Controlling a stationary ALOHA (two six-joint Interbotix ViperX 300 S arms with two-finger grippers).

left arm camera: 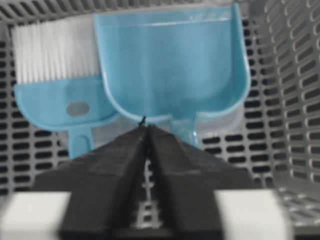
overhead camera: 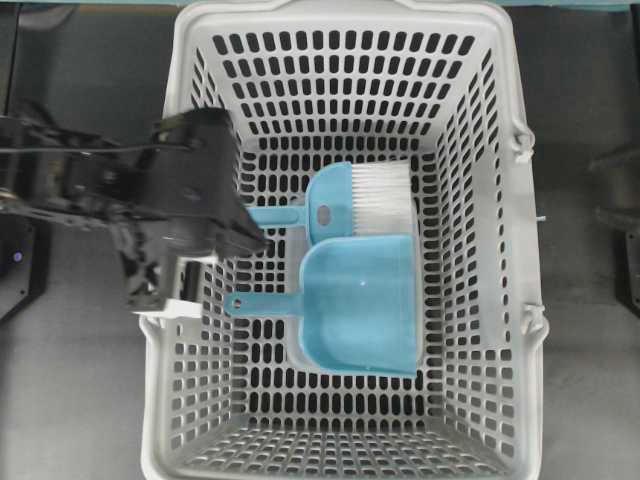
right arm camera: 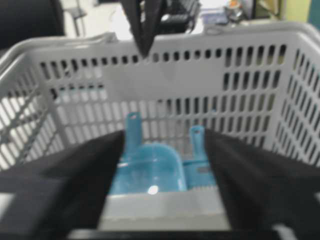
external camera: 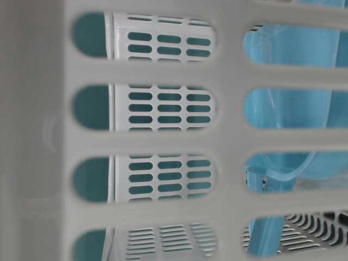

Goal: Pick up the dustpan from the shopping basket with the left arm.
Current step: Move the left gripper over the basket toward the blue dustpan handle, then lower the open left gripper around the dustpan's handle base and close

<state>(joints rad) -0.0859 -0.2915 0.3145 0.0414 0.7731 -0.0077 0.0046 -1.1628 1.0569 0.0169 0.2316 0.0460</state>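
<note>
The light blue dustpan (overhead camera: 360,310) lies flat on the floor of the grey shopping basket (overhead camera: 505,300), with its thin handle (overhead camera: 262,300) pointing left. My left gripper (overhead camera: 250,238) hovers over the basket's left wall, above and just left of the handle end. In the left wrist view its fingers (left arm camera: 115,165) are shut and empty, with the tips (left arm camera: 145,127) meeting in front of the dustpan (left arm camera: 175,65); they hide most of the handle. My right gripper (right arm camera: 162,167) is open and empty outside the basket, facing the dustpan (right arm camera: 147,167).
A blue hand brush (overhead camera: 335,200) with white bristles (overhead camera: 382,197) lies beside the dustpan, touching its far edge; it also shows in the left wrist view (left arm camera: 55,95). The basket's slotted walls (left arm camera: 290,100) rise on all sides. The table-level view looks through the basket wall (external camera: 228,141).
</note>
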